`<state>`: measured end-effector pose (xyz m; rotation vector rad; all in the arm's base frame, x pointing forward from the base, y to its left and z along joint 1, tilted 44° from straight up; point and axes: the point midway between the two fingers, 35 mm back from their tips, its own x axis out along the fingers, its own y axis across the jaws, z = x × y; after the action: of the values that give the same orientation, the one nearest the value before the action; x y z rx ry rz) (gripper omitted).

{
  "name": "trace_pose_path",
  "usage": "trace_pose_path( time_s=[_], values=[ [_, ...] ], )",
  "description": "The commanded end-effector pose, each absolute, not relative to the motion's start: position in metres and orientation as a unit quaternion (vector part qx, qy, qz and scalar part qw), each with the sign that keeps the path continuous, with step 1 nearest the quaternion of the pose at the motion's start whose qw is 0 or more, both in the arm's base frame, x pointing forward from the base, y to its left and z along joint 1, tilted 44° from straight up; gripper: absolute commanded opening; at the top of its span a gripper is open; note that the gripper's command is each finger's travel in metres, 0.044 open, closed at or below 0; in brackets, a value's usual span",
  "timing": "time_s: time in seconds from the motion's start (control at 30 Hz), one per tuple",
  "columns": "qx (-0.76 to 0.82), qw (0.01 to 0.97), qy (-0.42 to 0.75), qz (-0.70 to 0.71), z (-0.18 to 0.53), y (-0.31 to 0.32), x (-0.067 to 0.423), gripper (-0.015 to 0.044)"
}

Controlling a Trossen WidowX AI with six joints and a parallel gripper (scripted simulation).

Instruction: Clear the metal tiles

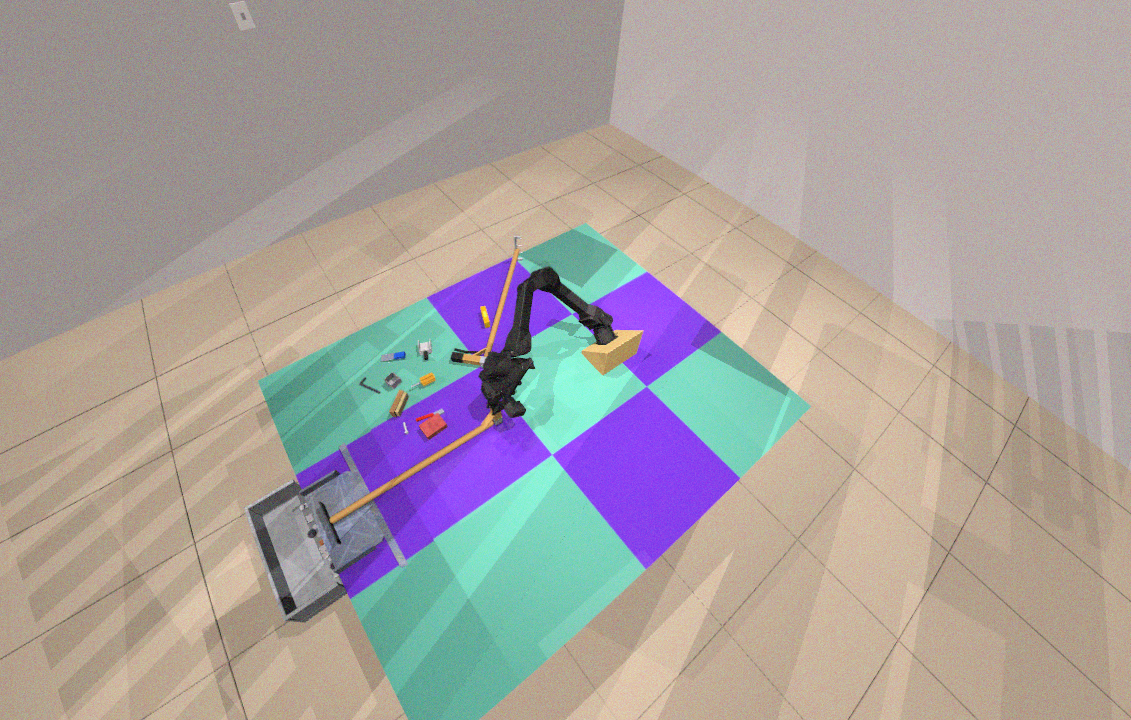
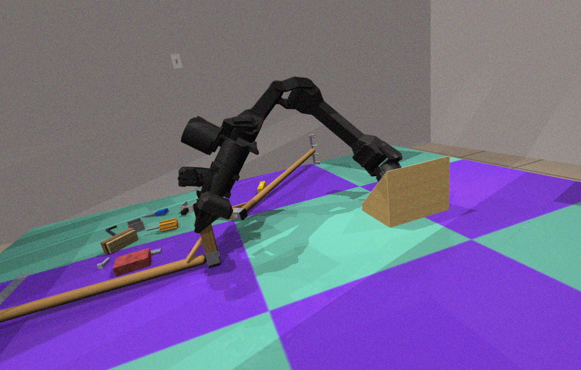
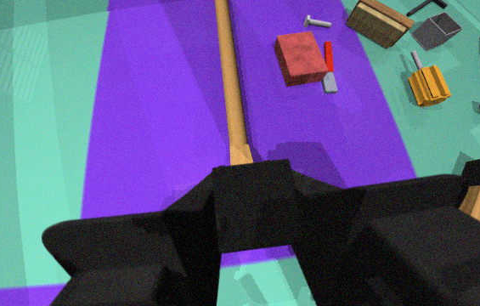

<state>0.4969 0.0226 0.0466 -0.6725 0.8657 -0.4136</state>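
My gripper [image 1: 499, 409] [image 2: 207, 220] [image 3: 245, 168] is shut on the upright wooden grip of the long scraper [image 1: 412, 474] [image 2: 85, 291] [image 3: 231, 85]. The scraper's pole runs low over the table to its dark blade [image 1: 330, 523], which is over the grey bench plate [image 1: 360, 539] near its far end in the top view. Several small tiles [image 1: 312, 533] lie in a row just beyond the blade, where plate and catch box [image 1: 290, 548] meet. Which side of that edge each tile lies on is too small to tell. The wrist view shows neither blade nor tiles.
A second long-handled tool [image 1: 502, 304] [image 2: 283, 178] with a rake head lies behind the arm. A red block [image 1: 432, 425] [image 2: 132, 261] [image 3: 301, 57], an orange-handled tool [image 2: 168, 224] [image 3: 430, 86] and several small items lie beside the scraper's pole. A wooden wedge [image 1: 614, 353] [image 2: 416, 193] stands at the arm's base.
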Motion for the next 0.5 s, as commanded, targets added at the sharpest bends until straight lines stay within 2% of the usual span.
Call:
trace_pose_path(
  time_s=[0.0, 0.47],
  values=[
    [-0.318, 0.836, 0.404, -0.192, 0.050, 0.026, 0.505, 0.0000],
    [-0.318, 0.836, 0.403, -0.192, 0.050, 0.023, 0.526, 0.0000]
  ],
)
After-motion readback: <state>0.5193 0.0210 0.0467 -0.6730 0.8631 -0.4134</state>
